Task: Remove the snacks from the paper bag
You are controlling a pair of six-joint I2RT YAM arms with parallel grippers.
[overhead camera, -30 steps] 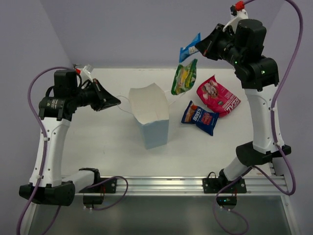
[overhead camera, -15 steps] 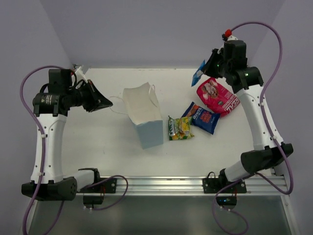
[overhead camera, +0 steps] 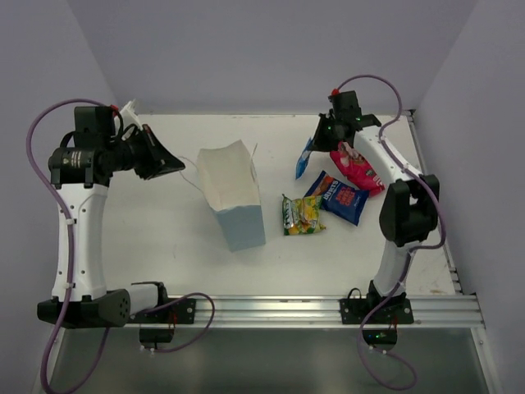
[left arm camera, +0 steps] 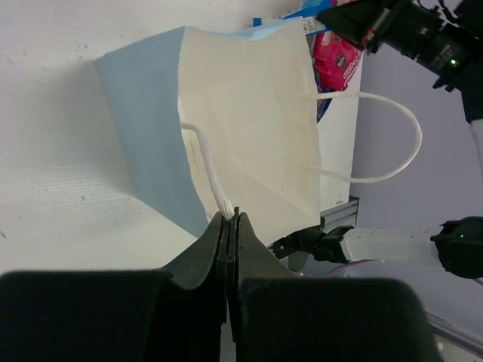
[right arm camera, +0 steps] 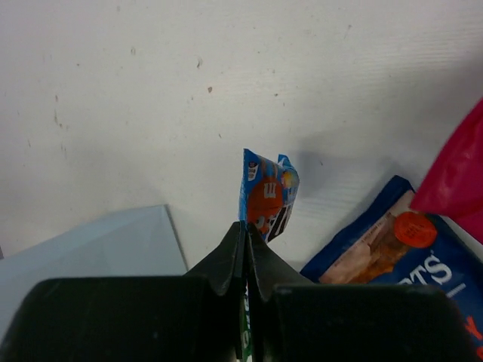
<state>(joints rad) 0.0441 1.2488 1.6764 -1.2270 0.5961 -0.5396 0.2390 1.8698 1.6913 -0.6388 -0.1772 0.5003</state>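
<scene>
The pale-blue paper bag [overhead camera: 234,201] stands on the table, its white inside [left arm camera: 249,113] facing the left wrist camera. My left gripper [overhead camera: 176,167] is shut on one of its white string handles [left arm camera: 213,179]. My right gripper [overhead camera: 316,141] is shut on the slim blue-white bar [overhead camera: 305,158], which hangs just above the table [right arm camera: 268,194]. Three snacks lie on the table right of the bag: a yellow-green packet [overhead camera: 302,215], a dark blue packet [overhead camera: 338,197] and a red-pink pouch [overhead camera: 358,171]. The bag's bottom is hidden.
The bag's second handle [left arm camera: 392,143] loops free in the air. A metal rail [overhead camera: 271,310] runs along the near table edge. Purple walls close in the back and both sides. The bag's corner [right arm camera: 98,245] lies close to the left of the right gripper [right arm camera: 247,230].
The right arm came down from high above to just over the table, still holding the blue-white bar. The yellow-green packet fell onto the table. The bag shifted slightly left with the left gripper.
</scene>
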